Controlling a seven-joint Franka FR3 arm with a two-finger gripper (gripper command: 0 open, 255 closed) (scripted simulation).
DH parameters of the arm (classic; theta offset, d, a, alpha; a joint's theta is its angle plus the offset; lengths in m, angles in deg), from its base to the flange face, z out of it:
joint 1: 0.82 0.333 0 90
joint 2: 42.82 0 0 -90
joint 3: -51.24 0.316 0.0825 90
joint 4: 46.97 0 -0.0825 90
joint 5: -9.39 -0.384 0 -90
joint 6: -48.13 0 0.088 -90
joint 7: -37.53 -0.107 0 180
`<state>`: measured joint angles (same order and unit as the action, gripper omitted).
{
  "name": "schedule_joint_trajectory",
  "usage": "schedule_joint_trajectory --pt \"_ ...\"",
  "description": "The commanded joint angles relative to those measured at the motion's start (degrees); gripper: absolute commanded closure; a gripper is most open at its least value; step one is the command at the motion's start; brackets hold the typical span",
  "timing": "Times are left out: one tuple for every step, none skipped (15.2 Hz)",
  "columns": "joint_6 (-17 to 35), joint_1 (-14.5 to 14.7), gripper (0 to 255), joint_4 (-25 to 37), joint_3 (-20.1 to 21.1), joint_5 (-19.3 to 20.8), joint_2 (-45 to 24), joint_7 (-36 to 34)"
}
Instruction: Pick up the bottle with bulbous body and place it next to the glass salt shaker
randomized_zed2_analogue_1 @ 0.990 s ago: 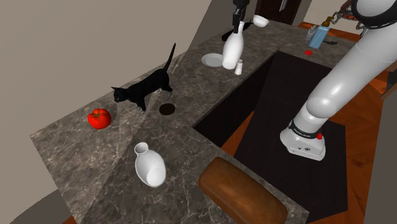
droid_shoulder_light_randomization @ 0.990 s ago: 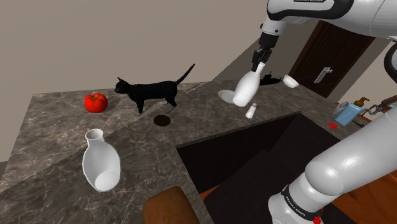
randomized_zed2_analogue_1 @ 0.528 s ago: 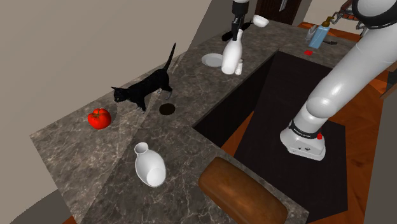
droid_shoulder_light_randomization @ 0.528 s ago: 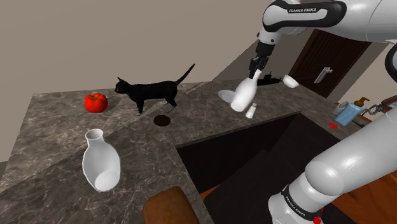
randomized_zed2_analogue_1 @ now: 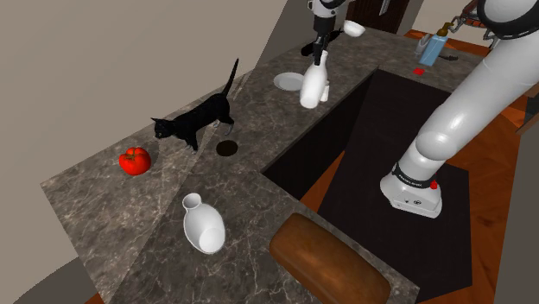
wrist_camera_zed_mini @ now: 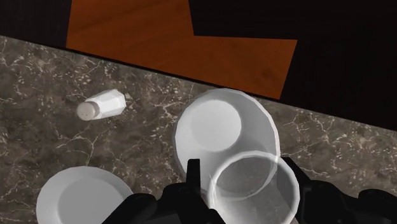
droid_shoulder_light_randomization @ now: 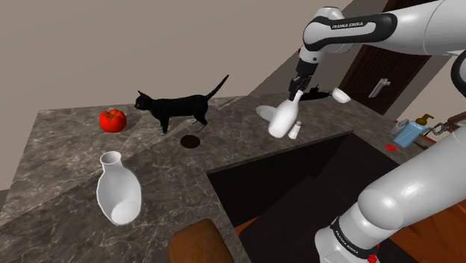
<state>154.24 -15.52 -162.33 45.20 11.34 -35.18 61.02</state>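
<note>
End effector grasping white bulbous bottle by neck. Vs 1 s ago bottle's lower, tilted, just beside salt shaker, close over surface. Prob. set-down & release next.

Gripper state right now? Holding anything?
Gripper: shut on the white bottle, clasping its neck; the bottle is tilted, beside the salt shaker.

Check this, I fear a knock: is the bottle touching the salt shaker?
Apart. The wrist view shows bare counter between the bottle and the shaker.
</note>
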Motion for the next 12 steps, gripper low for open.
schedule_joint_trajectory --pt "1.6 0.1 255 -1.2 0.1 0.0 -0.3 -0.1" --pt "2.3 0.1 255 -1.8 0.0 0.0 -0.4 -0.2" --pt "3.1 0.0 255 -2.5 0.0 0.0 -0.6 -0.2" --pt "3.9 0.0 255 -3.1 0.0 -0.1 -0.7 -0.2" --pt "4.6 0.0 255 -3.7 0.0 -0.1 -0.9 -0.2" --pt "5.4 0.0 255 -4.3 0.0 -0.1 -1.0 -0.2" --pt "6.1 0.0 255 -4.9 0.0 -0.1 -1.2 -0.2" --pt "6.9 0.0 255 -5.4 0.0 -0.1 -1.4 -0.2" --pt "7.7 0.0 255 -6.0 0.0 -0.1 -1.6 -0.2" --pt "8.4 0.0 255 -6.5 0.0 -0.1 -1.9 -0.2" --pt "9.2 0.0 255 -7.1 -0.1 -0.1 -2.1 -0.2" --pt "10.0 0.0 255 -7.6 -0.1 -0.1 -2.3 -0.2"
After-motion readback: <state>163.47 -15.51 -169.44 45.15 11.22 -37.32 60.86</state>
